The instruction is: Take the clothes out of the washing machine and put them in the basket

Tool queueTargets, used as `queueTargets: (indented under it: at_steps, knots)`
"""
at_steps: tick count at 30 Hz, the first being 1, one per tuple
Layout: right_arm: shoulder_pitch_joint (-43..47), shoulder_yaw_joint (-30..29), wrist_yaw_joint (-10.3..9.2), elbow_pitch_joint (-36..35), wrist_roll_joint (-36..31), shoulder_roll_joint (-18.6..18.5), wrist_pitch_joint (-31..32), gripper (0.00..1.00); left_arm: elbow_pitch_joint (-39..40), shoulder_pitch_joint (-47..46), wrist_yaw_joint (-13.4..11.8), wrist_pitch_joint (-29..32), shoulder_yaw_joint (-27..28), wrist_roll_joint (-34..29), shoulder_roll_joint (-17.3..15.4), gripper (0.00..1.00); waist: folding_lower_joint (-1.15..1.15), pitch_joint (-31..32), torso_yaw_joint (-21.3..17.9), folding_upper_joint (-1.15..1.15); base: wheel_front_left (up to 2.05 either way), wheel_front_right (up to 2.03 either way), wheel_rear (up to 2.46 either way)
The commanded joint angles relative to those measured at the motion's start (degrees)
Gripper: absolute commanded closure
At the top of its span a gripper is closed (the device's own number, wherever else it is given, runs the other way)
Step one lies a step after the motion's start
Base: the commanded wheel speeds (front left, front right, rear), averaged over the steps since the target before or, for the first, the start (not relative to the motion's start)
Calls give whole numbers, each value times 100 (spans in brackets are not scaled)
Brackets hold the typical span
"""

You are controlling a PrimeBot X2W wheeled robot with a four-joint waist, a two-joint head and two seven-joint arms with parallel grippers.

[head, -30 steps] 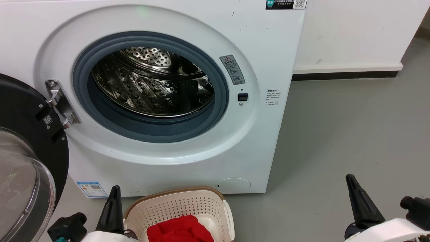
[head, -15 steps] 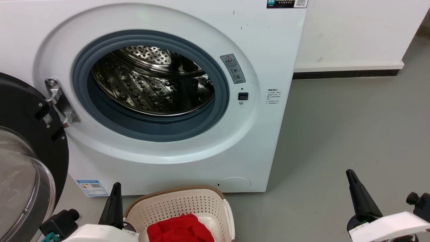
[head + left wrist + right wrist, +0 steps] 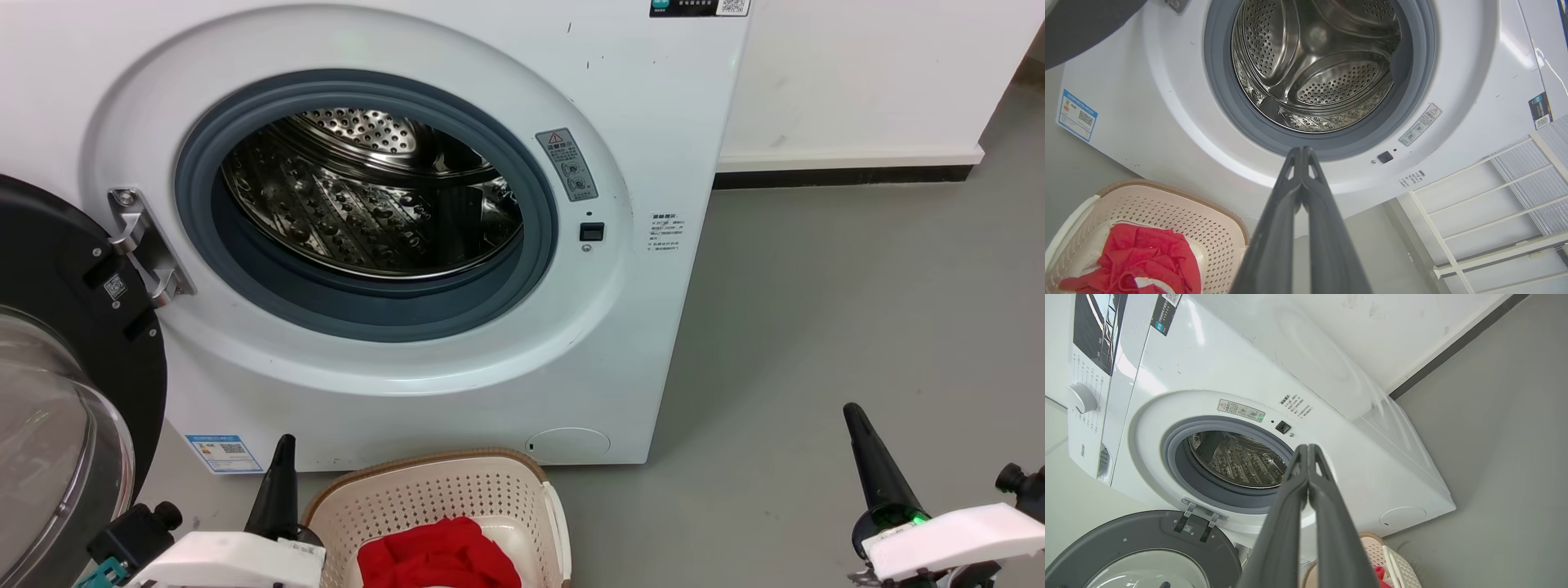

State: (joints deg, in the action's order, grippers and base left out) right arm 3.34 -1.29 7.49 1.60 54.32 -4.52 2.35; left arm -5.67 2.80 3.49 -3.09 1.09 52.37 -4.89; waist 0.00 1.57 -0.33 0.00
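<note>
The white washing machine (image 3: pixel 653 122) stands with its round door (image 3: pixel 57 392) swung open to the left; its steel drum (image 3: pixel 367 196) shows bare metal, no fabric. Red clothes (image 3: pixel 437 555) lie bunched in the cream basket (image 3: pixel 424 490) on the floor before the machine, also seen as clothes (image 3: pixel 1139 261) in the basket (image 3: pixel 1180 212) in the left wrist view. My left gripper (image 3: pixel 283 445) is shut and holds nothing, just left of the basket. My right gripper (image 3: pixel 851 412) is shut and holds nothing, high over the floor at the right. Its fingertips (image 3: pixel 1306 451) touch.
Grey floor (image 3: pixel 857 310) stretches to the right of the machine up to a white wall with a dark skirting strip (image 3: pixel 841 175). The open door's glass bowl (image 3: pixel 49 457) bulges at the lower left, close to my left arm.
The head camera has tilted slightly, so the machine sits a little higher in the picture. Both forearms have come further into view from below; the grippers stay shut.
</note>
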Motion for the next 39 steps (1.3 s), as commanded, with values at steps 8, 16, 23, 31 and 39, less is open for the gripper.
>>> queueTargets:
  at_steps: [8,16,23,31,39]
  knots:
    - [-262,-34,1,135,600,-50,18,100,-67,-258,75,108,64,610,-27,100,0,-17,3,0,0,0,0]
    - [-377,-62,1,298,1113,-53,43,100,-179,-358,125,209,104,1137,-16,100,0,-35,6,0,0,0,0]
    - [-454,-89,1,432,1528,-53,60,100,-274,-436,171,296,142,1570,-5,100,0,-51,9,0,0,0,0]
    - [-547,-121,1,575,1975,-50,90,100,-374,-524,216,390,183,2034,10,100,0,-69,13,0,0,0,0]
    - [-639,-152,0,708,2391,-44,117,100,-464,-610,255,484,222,2456,27,100,0,-87,16,0,0,0,0]
